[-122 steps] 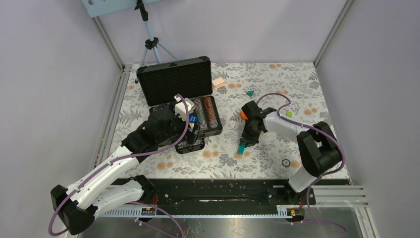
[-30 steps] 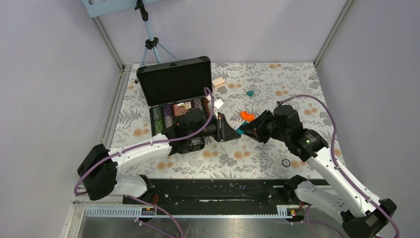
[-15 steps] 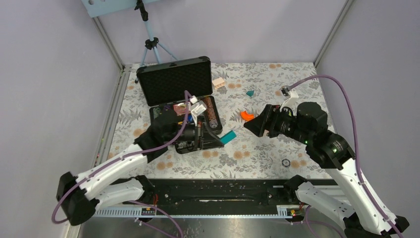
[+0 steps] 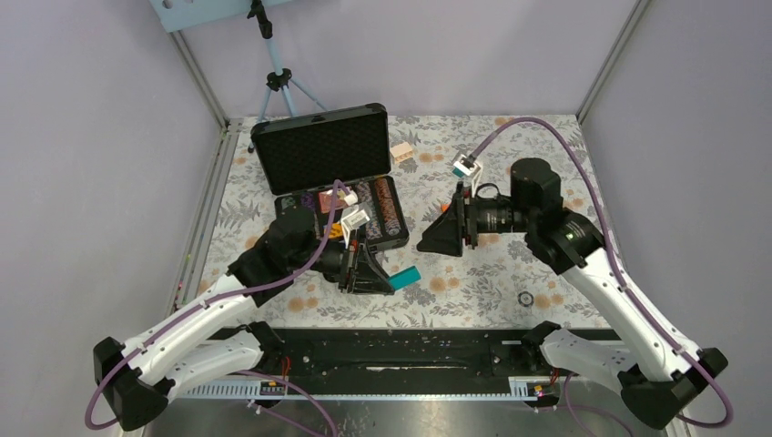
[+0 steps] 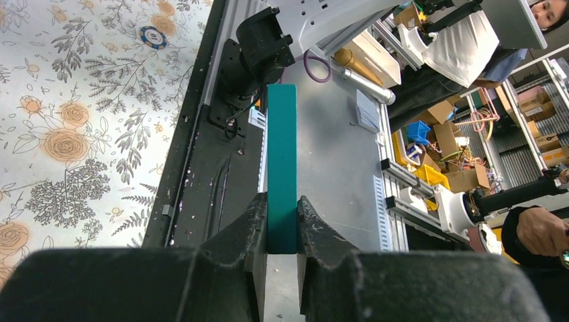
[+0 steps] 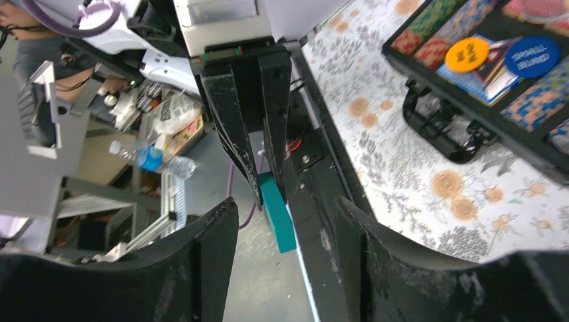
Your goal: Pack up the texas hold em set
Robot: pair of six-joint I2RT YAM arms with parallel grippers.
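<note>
Desk (image 4: 546, 182), six o'clock side: a teal block (image 5: 282, 147) is being pinched by the left gripper (image 5: 282, 208), seemingly aloft; right gripper (image 6: 283, 209) is closing.

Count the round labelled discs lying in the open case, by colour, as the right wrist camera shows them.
Orange disc: 1
Blue disc: 1
Total: 2

Matt smooth teal block (image 5: 282, 168), foam-lined textured briefcase (image 4: 320, 150)

The floral table (image 4: 455, 291) bears the open briefcase (image 4: 320, 148) and a stray chip (image 4: 525, 298).
</note>
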